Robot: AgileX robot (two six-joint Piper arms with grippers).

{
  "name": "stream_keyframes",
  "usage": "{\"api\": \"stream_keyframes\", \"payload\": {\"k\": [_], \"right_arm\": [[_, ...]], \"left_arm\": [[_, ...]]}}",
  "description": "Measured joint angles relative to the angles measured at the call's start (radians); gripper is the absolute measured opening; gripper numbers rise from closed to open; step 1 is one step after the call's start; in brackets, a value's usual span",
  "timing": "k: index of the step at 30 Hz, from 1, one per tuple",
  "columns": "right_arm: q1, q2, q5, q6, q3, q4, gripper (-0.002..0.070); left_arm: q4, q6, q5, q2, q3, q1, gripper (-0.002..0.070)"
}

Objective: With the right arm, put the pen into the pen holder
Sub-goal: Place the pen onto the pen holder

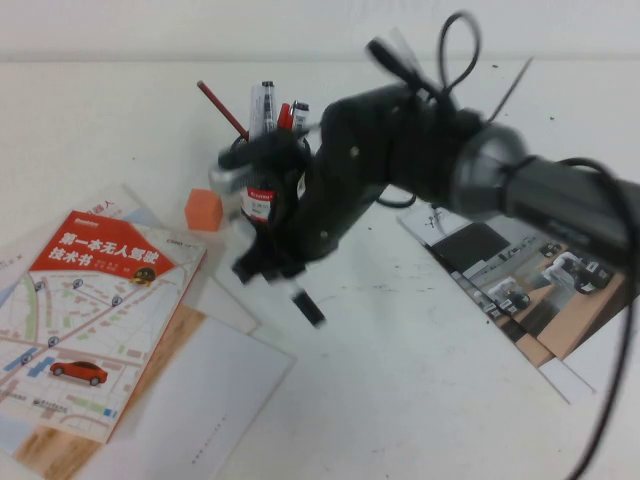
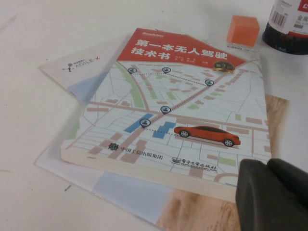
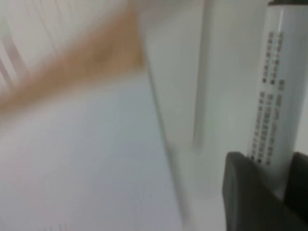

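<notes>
The pen holder [image 1: 262, 196], a black mesh cup with a red-topped white label, stands at the back left of centre and holds a red pencil [image 1: 222, 108] and several markers. Its base also shows in the left wrist view [image 2: 288, 29]. My right gripper [image 1: 278, 270] hangs just in front of the holder and above the table. It is shut on the pen [image 1: 306, 305], whose black end points down towards the front. In the right wrist view the white printed barrel [image 3: 278, 96] stands between the dark fingers [image 3: 250, 192]. My left gripper [image 2: 272, 197] is shut and empty in front of the book.
An orange cube [image 1: 203, 210] sits left of the holder. A book with a red title and a map cover [image 1: 90, 320] lies on white sheets [image 1: 220, 400] at the front left. Open magazines [image 1: 530, 290] lie at the right under the right arm.
</notes>
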Motion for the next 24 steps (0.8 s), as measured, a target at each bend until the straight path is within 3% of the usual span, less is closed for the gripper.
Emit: {"api": "stream_keyframes", "payload": {"k": [5,7,9,13,15,17,24], "right_arm": [[0.0,-0.143,-0.386,0.017,0.159,0.005,0.0126],[0.0,-0.179,-0.533,0.102,0.234,-0.053,0.0126],[-0.003,-0.199,-0.683,0.283,0.308,-0.211,0.0126],[-0.061,-0.187,-1.125,0.835,0.392,-0.66,0.0126],[-0.1,-0.163,-1.354,0.95,0.392,-0.783,0.0125],[-0.108,-0.135,-1.477,0.93,0.383,-0.817,0.0125],[-0.118,-0.035,-1.48,0.676,0.361,-0.681,0.0125]], "left_arm": [[0.0,0.0,0.0,0.0,0.0,0.0,-0.0001],[0.0,0.0,0.0,0.0,0.0,0.0,-0.0001],[0.0,0.0,0.0,0.0,0.0,0.0,-0.0001],[0.0,0.0,0.0,0.0,0.0,0.0,-0.0001],[0.0,0.0,0.0,0.0,0.0,0.0,-0.0001],[0.0,0.0,0.0,0.0,0.0,0.0,-0.0001],[0.0,0.0,0.0,0.0,0.0,0.0,-0.0001]]}}
